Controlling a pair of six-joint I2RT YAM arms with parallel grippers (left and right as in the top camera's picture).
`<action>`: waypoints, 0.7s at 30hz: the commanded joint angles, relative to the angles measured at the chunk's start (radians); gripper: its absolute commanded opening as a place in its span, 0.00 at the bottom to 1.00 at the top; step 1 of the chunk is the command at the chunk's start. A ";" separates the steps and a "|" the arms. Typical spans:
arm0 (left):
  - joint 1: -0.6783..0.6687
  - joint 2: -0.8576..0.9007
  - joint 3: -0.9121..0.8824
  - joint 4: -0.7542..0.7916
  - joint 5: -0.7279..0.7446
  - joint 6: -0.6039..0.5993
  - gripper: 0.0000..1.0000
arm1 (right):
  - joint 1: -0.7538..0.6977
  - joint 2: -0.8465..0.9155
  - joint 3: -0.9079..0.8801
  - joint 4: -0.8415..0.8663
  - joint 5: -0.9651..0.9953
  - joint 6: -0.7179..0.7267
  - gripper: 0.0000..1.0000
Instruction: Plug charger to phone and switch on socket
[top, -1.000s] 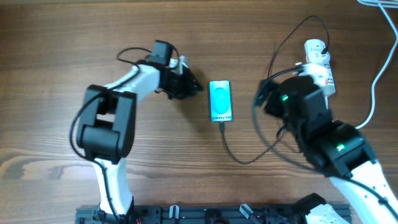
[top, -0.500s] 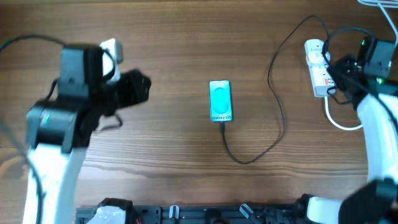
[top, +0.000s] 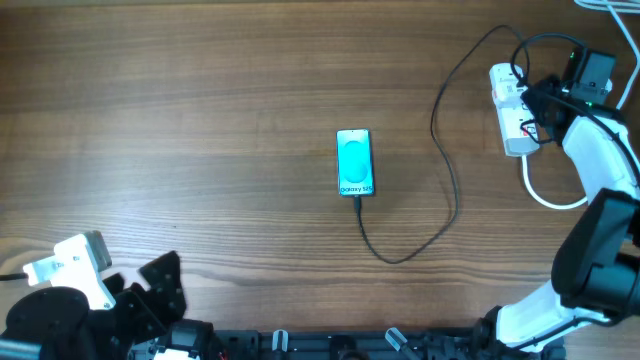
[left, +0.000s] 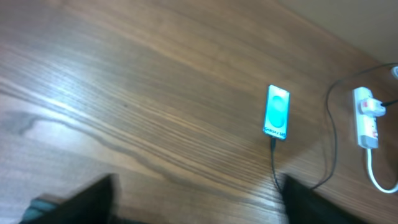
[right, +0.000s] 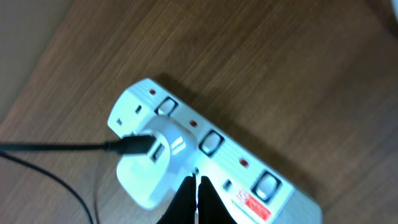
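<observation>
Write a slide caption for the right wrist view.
Right gripper, fingers closed, hovers over the white socket beside the plugged-in charger, its tips near the middle switch.

Claw (right: 194, 182), fingers together, over the white socket (right: 227, 152), beside the charger (right: 134, 145) plug.

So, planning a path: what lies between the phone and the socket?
Only the charger cable curving over bare table, between phone and socket, seen in the overhead view.

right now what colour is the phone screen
The phone screen is turquoise with a darker turquoise oval; the overhead view shows it best.
</observation>
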 joint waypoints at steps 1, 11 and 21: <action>-0.003 0.003 -0.003 -0.048 -0.025 -0.020 1.00 | -0.004 0.066 0.021 0.035 0.013 -0.036 0.05; -0.003 -0.002 -0.087 -0.090 -0.051 -0.009 1.00 | -0.004 0.187 0.021 0.132 0.020 -0.102 0.05; -0.003 -0.002 -0.113 -0.090 -0.050 -0.009 1.00 | -0.004 0.199 0.020 0.192 0.019 -0.130 0.05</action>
